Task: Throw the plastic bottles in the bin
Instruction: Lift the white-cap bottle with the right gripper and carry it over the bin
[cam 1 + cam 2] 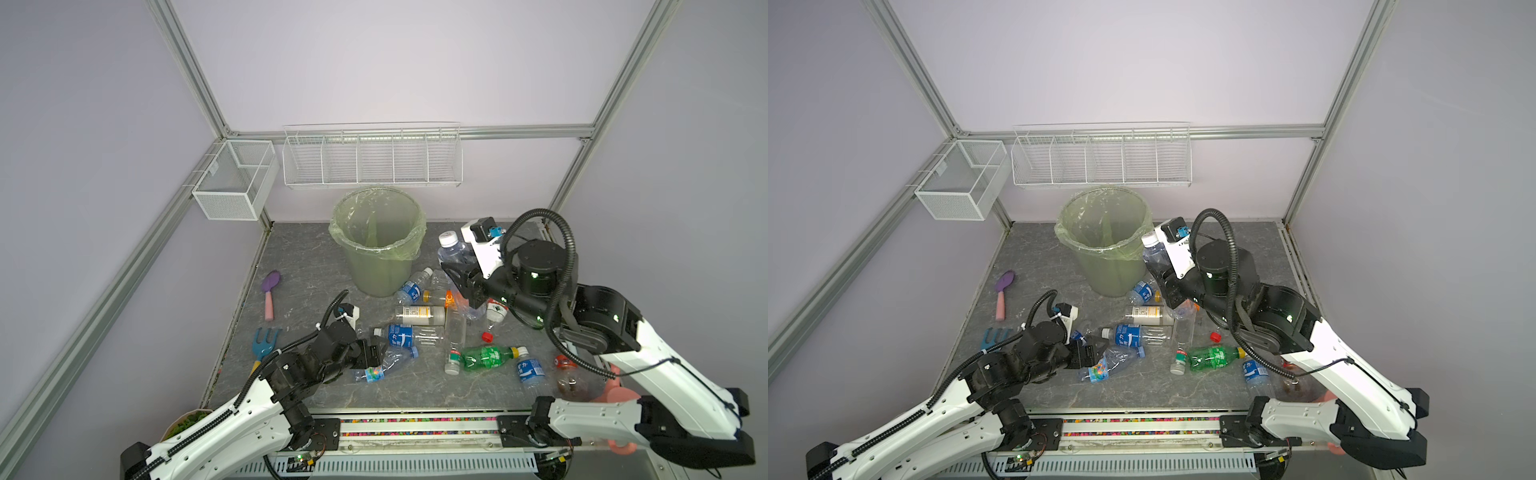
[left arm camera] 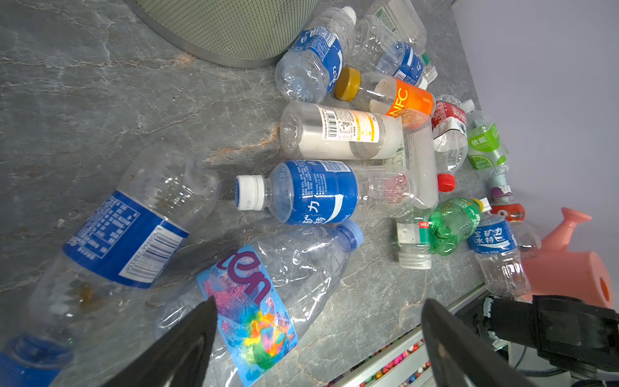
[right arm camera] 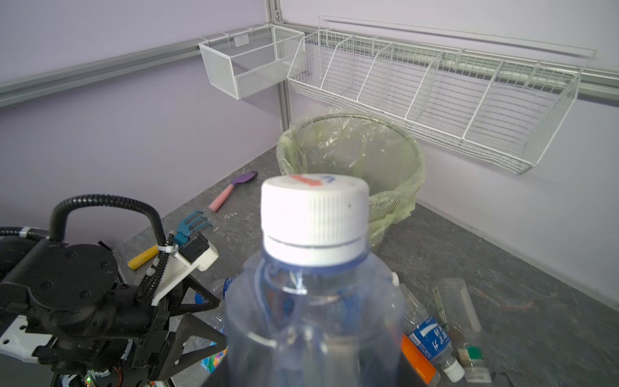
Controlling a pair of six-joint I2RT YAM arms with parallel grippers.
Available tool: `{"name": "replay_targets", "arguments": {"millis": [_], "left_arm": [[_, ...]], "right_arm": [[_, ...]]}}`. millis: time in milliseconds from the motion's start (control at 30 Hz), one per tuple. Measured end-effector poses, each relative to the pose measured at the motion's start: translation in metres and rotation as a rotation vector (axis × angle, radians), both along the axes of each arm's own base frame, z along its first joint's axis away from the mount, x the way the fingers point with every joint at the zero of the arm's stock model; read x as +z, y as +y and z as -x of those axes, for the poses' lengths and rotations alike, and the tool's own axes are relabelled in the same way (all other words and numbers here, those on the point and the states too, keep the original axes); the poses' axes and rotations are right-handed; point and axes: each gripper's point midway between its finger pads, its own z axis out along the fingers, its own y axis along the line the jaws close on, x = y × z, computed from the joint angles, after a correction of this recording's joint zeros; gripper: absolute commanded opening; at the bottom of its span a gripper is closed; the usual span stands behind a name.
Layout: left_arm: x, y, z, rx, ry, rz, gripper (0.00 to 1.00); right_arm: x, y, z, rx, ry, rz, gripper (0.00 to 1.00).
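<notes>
Right gripper (image 1: 456,272) clamped on clear white-capped bottle (image 3: 311,301), lifted just beside the bin (image 1: 376,266). Drop-off step; next I carry it over the rim and let go. Left gripper (image 2: 318,321) wide open, holding nothing, poised over multicoloured bottle (image 2: 254,295), label "PURIFIED WATER", I think. Orange bottle (image 2: 407,100) reads "NFC".

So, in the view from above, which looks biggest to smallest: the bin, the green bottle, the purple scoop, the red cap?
1. bin, clearly largest.
2-3. green bottle and purple scoop: similar length, bottle fatter, too close to rank.
4. red cap, smallest.
</notes>
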Motion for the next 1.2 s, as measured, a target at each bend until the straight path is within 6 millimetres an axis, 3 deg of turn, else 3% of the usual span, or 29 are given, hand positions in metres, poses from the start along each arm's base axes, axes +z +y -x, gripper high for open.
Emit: {"name": "replay_targets", "arguments": {"millis": [533,867,1033,1200], "left_arm": [[0.003,0.006,0.003,0.005,-0.028,0.029,0.94],[0.012,0.009,0.005,0.005,-0.056,0.067,0.94],[0.014,0.009,0.006,0.005,-0.062,0.073,0.94],[0.014,0.009,0.006,0.005,-0.061,0.073,0.94]], "right_arm": [[0.076,0.07,-0.027,0.114,-0.094,-0.102,0.07],[0.129,0.095,-0.04,0.148,-0.185,-0.203,0.07],[0.134,0.098,-0.063,0.139,-0.182,-0.253,0.07],[0.125,0.094,-0.108,0.097,-0.109,-0.333,0.07]]}}
